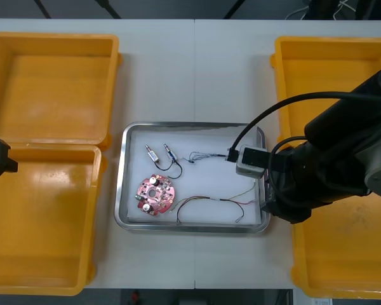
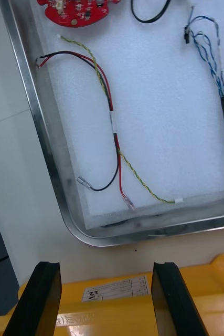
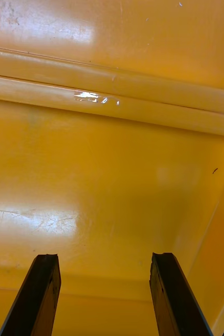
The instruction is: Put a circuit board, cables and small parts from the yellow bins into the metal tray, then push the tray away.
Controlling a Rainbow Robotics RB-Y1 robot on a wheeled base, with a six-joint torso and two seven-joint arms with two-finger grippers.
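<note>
The right gripper (image 2: pixel 107 300) is hanging with its fingers (image 2: pixel 44 299) spread wide and nothing between them. It is hovering over the rim of a yellow bin (image 2: pixel 195 299) on the right side, where a white label (image 2: pixel 117 289) is sticking to the rim. Just beyond the fingers, the rounded corner of the metal tray (image 2: pixel 44 142) is lying on the worktop (image 1: pixel 197 70).

Inside the tray, on its white lining, the red and yellow cable (image 2: pixel 115 123) is lying nearest this gripper, in a loose curve with its ends apart. The twisted blue and white cable (image 2: pixel 216 68) is running along the side farther in. The round red circuit board (image 1: pixel 155 194) is sitting toward the tray's left half, with a black cable (image 1: pixel 173 167) looping just beside it. Two small metal parts (image 1: pixel 151 154) are lying near the tray's far rim.

The left gripper (image 3: pixel 105 296) is waiting at the left edge of the worktop, its fingers (image 3: pixel 33 294) likewise standing apart and empty above the bare floor of a yellow bin (image 3: pixel 112 173). Which of the two left bins (image 1: pixel 38 222) this is cannot be told.
</note>
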